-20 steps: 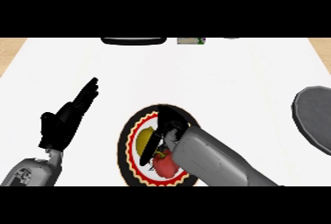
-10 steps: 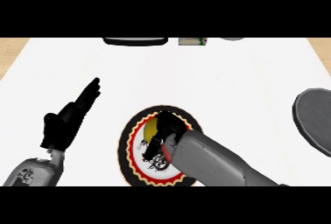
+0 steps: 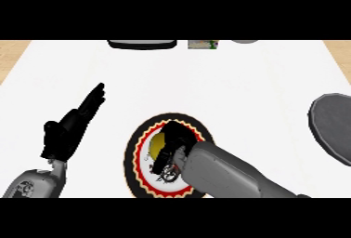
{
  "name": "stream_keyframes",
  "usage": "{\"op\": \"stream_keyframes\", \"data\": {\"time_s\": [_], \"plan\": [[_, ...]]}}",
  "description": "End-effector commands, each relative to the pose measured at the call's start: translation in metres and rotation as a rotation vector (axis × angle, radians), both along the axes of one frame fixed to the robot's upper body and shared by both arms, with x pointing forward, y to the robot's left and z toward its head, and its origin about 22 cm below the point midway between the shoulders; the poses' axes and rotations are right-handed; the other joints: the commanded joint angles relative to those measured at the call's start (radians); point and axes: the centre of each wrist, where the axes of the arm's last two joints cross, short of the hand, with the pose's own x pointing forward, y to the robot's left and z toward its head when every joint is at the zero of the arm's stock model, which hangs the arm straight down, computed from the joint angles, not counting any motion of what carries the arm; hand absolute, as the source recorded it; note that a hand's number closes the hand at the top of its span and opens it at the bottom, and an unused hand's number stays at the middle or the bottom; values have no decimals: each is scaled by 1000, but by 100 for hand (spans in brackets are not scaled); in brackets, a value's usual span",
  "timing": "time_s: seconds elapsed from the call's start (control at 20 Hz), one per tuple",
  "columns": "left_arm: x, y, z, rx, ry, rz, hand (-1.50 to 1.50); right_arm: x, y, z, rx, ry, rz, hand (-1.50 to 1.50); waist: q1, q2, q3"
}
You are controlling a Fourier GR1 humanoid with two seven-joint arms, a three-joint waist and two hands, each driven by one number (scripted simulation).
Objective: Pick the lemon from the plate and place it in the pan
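Still right robot hand (image 3: 171, 144) over lemon (image 3: 157, 141)

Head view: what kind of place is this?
Probably a kitchen counter: a white countertop carries a patterned plate with a lemon under the right robot hand, and a dark pan at the right edge.

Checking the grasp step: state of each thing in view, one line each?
lemon: on the plate, partly hidden by the right hand.
plate: flat on the counter, lemon on it.
pan: at the right edge, nothing seen in it.
right hand: over the plate, fingers curled at the lemon; closure cannot be judged.
left hand: open, resting at the left, fingers straight.
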Motion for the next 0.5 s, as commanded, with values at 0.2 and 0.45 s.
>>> {"op": "stream_keyframes", "data": {"time_s": [0.2, 0.45], "plan": [[-4, -7, 11, -14, 7, -1, 0, -10, 21, 12, -77, -24, -96, 150, -1, 15, 6], [-11, 16, -10, 8, 58, 101, 0, -72, -45, -2, -96, -395, 366, 150, -98, -34, 7]]}}
